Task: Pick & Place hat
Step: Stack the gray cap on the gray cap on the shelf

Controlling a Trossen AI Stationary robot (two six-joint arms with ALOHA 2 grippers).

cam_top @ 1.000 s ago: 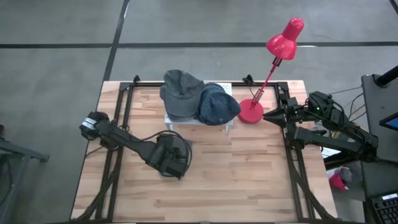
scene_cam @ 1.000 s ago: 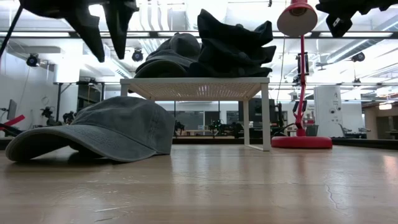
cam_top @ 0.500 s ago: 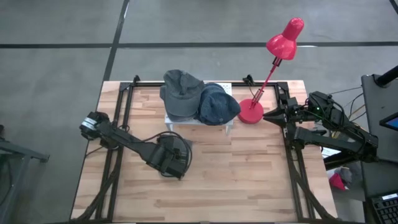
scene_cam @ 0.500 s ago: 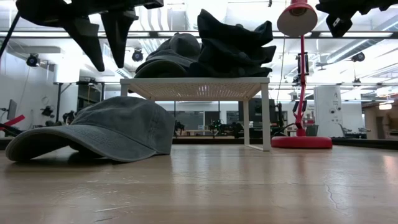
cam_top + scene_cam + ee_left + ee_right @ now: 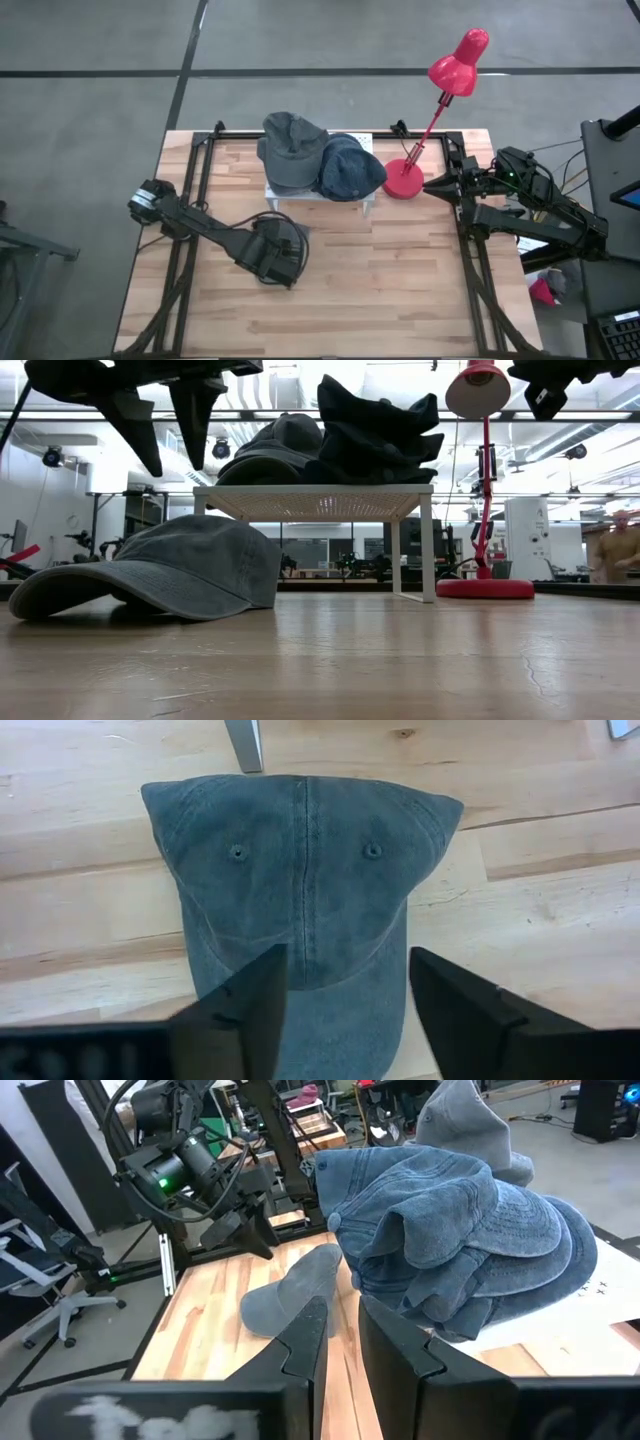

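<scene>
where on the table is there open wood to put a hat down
The widest bare wood lies between the left gripper over the gray cap and the table's right rail. The back is crowded: white rack stacked with hats, red lamp beside it.

Lying flat on the wooden table (image 5: 400, 290): a grey cap (image 5: 160, 570), left of centre. Standing toward the back: a small white rack (image 5: 320, 500), carrying two more caps, and just beside it a red desk lamp (image 5: 405, 180) on its round base.
</scene>
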